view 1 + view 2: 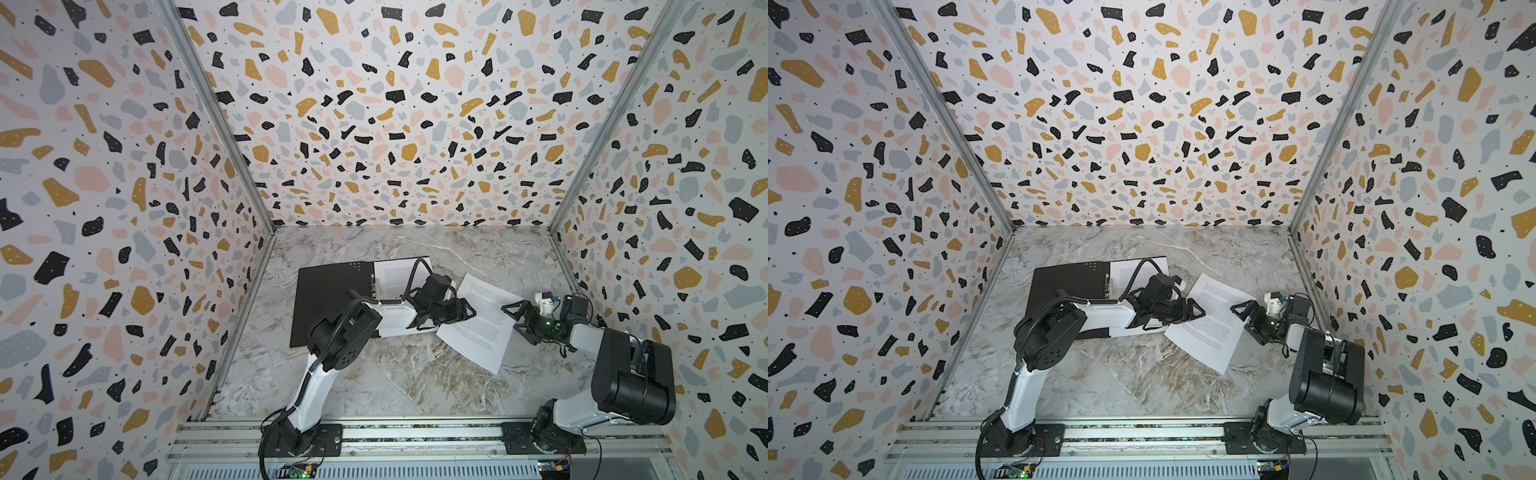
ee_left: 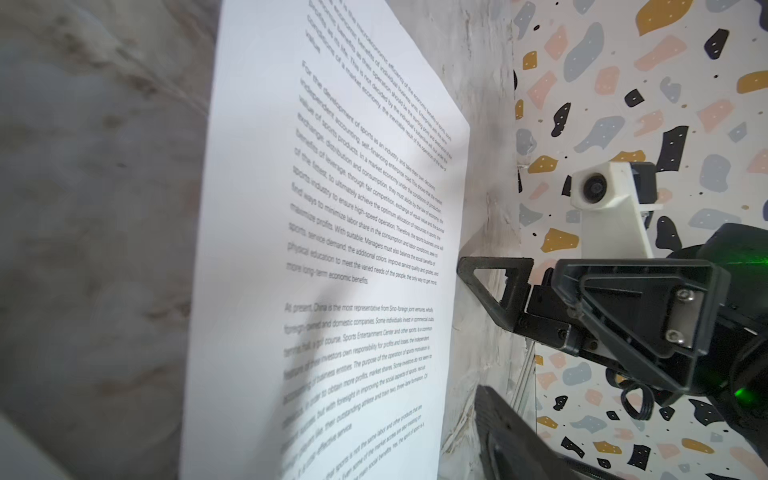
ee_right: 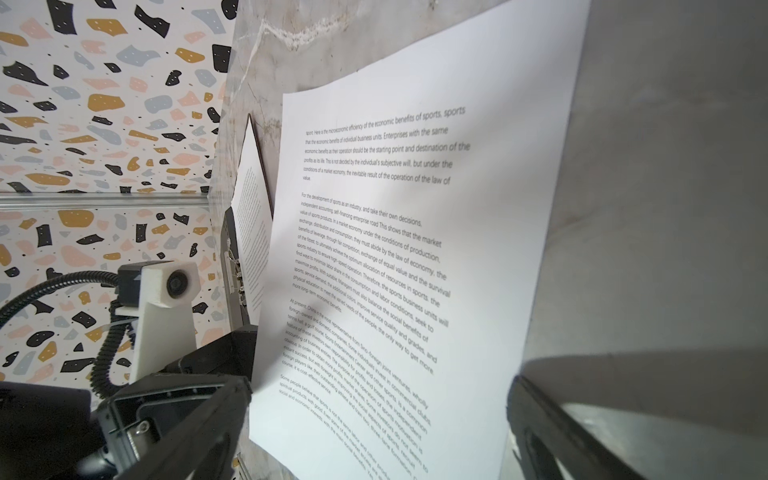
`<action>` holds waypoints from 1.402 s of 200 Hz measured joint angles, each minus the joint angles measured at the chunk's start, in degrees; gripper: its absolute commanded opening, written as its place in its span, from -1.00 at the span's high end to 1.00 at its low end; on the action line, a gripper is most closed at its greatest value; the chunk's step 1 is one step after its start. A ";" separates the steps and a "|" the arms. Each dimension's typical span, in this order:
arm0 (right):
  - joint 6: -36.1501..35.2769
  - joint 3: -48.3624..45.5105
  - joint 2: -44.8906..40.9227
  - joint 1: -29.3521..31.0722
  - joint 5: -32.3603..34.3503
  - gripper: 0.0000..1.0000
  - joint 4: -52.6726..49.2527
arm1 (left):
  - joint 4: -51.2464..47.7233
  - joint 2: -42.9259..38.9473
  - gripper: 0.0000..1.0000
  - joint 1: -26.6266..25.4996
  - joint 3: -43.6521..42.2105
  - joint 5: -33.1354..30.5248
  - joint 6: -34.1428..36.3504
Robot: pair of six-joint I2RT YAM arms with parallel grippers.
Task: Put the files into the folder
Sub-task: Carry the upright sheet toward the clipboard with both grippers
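Robot lab cell, a test enclosure rather than a home or office. What shows it:
- An extruded aluminium rail (image 1: pixel 415 434) runs along the front. The left arm base (image 1: pixel 297 442) and right arm base (image 1: pixel 544 442) are bolted onto it on black plates.
- Just in front of the rail sits a bare circuit board (image 1: pixel 302 471) with lit LEDs and loose wires, next to a slotted vent strip (image 1: pixel 374 473).
- Beyond the rail is a marble-print tabletop (image 1: pixel 395 374). Terrazzo-print panels (image 1: pixel 395 124) box it in on three sides, framed by aluminium corner posts (image 1: pixel 216 112).
- Over the tabletop, beyond the rail, each wrist carries a camera in a white printed mount (image 2: pixel 598 191), and the left arm's is fed by corrugated cable conduit (image 3: pixel 104 353).
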 measured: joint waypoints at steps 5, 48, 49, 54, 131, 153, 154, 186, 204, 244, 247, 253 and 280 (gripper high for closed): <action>-0.02 0.00 0.00 0.00 0.00 -0.99 0.00 | -0.48 0.00 -0.41 -0.02 0.07 -0.02 0.42; -0.09 0.04 0.00 0.00 -0.02 -0.99 -0.02 | -2.80 0.00 0.42 -0.02 1.16 -0.24 2.60; -0.09 0.04 0.00 0.00 -0.02 -0.99 -0.02 | -2.82 0.00 0.43 -0.02 1.18 -0.26 2.71; -0.11 0.04 0.00 0.00 -0.02 -0.99 -0.04 | -2.97 0.00 0.50 -0.02 1.29 -0.33 2.80; -0.15 1.68 -0.04 1.68 1.57 -1.00 -1.66 | -4.83 -2.36 1.00 0.28 2.49 -1.84 4.92; -0.07 3.04 -0.02 3.58 3.72 -1.00 -3.15 | -4.07 -5.55 1.00 0.79 0.68 -2.89 4.52; -0.04 3.08 -0.02 3.67 3.78 -1.00 -3.19 | -4.07 -5.70 1.00 0.81 0.59 -2.99 4.52; 0.55 5.53 0.79 7.67 6.25 -0.99 -5.27 | -2.75 -13.11 1.00 3.21 -3.37 -5.27 3.96; 1.09 7.17 1.99 10.05 7.04 -1.00 -5.95 | -1.31 -17.05 1.00 5.49 -6.62 -6.69 3.41; 1.90 10.34 4.42 14.23 8.44 -1.00 -6.86 | -0.11 -21.14 1.00 10.86 -13.90 -9.66 2.91; 2.03 10.49 4.52 14.40 8.46 -1.00 -6.88 | -0.11 -21.22 1.00 11.19 -14.29 -9.79 2.86; 2.10 10.86 4.81 14.82 8.59 -0.99 -6.99 | -0.15 -21.38 1.00 11.87 -15.10 -10.29 2.84; 2.47 12.61 6.14 16.92 9.31 -0.99 -7.45 | -0.37 -21.59 1.00 13.60 -17.51 -12.20 2.80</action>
